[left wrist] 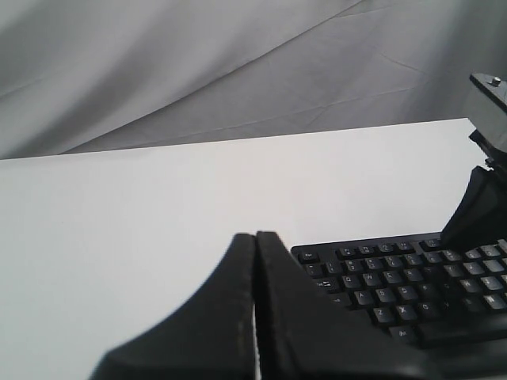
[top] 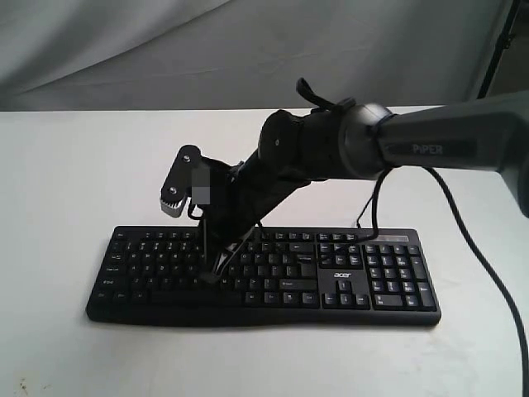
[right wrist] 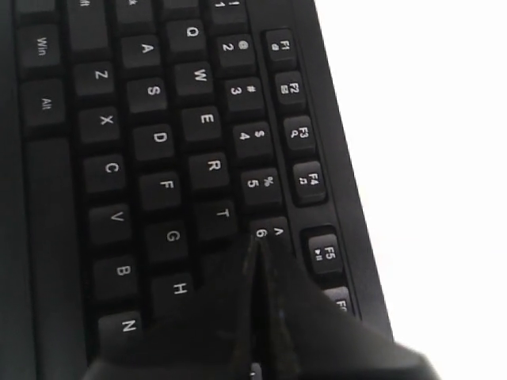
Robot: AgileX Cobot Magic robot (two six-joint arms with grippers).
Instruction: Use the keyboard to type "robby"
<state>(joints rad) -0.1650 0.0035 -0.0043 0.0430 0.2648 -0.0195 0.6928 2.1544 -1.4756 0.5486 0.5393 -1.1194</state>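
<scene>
Nearest me, the keyboard [top: 281, 289] lies flat along the front of the white table [top: 58, 165]. It is wide, matte black plastic, with low square keys and white legends. The right pincer [top: 208, 279], its black wedge halves pressed together into one point, dips into the letter rows left of centre, beside T and 6. I cannot tell whether it touches a key. Its smooth black arm [top: 446, 145] slants down from the right. The left pincer [left wrist: 255, 236], likewise closed, hangs over the table off the keyboard's end. Behind hangs creased grey cloth [top: 124, 50].
</scene>
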